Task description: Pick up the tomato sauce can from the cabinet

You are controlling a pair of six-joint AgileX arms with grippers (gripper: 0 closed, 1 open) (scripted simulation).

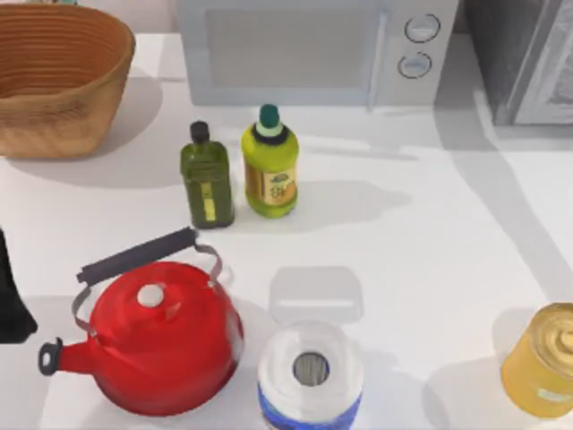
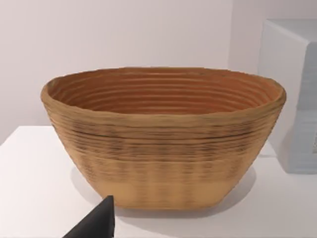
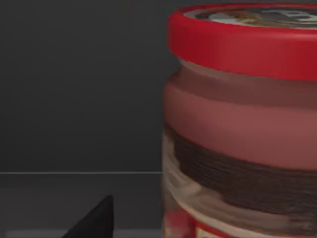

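Can (image 3: 242,124) with a red rim looms close before the right end effector (image 3: 94,220), against dark grey cabinet (image 3: 79,89) wall. Whether that end effector is spread, I cannot tell. Left arm (image 1: 11,296) sits parked at the table's (image 1: 430,251) left edge.

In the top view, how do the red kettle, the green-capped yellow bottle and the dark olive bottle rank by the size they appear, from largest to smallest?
1. Red kettle, by far the largest.
2. Yellow bottle.
3. Dark olive bottle, slightly slimmer; the two bottles look nearly alike, so their order is unsure.
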